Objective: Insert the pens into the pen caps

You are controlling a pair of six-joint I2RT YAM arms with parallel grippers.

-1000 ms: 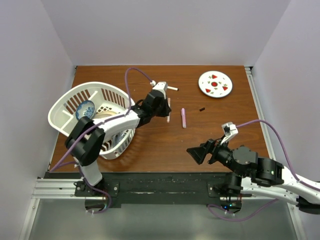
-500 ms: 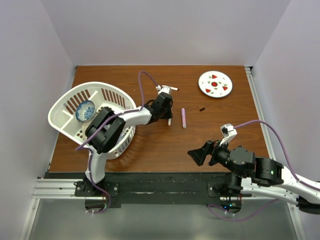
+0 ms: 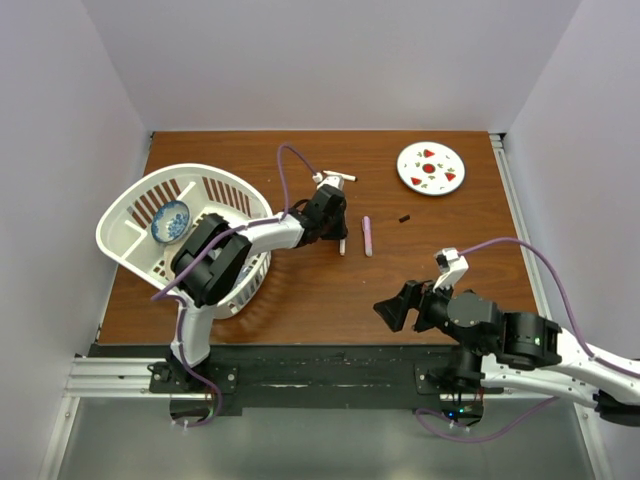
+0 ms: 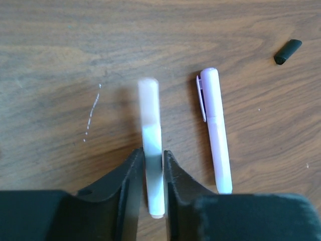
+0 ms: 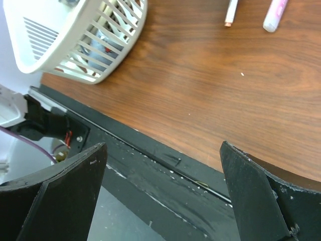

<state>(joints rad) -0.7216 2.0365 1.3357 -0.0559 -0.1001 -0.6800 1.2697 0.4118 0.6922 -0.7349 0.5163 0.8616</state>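
My left gripper (image 3: 339,230) (image 4: 153,153) is low over the table, its jaws closed against both sides of a white pen (image 4: 152,135). The pen's peach-tipped end sticks out of the gripper in the top view (image 3: 342,245). A lilac pen with a clip (image 4: 215,130) (image 3: 367,236) lies flat just right of it. A tiny black cap (image 4: 288,51) (image 3: 404,217) lies further right. My right gripper (image 3: 393,310) (image 5: 160,191) is open and empty over the table's front edge. Both pens' near ends show at the top of the right wrist view (image 5: 275,12).
A white slatted basket (image 3: 130,215) (image 5: 95,45) lies tipped at the left with a blue bowl (image 3: 171,220) inside. A white plate with red spots (image 3: 431,167) sits at the back right. A short white stick (image 3: 345,177) shows beside the left wrist.
The left arm folded at its elbow and its gripper moved a little nearer, with the white pen between its jaws. The right gripper stayed nearly in place over the front edge.
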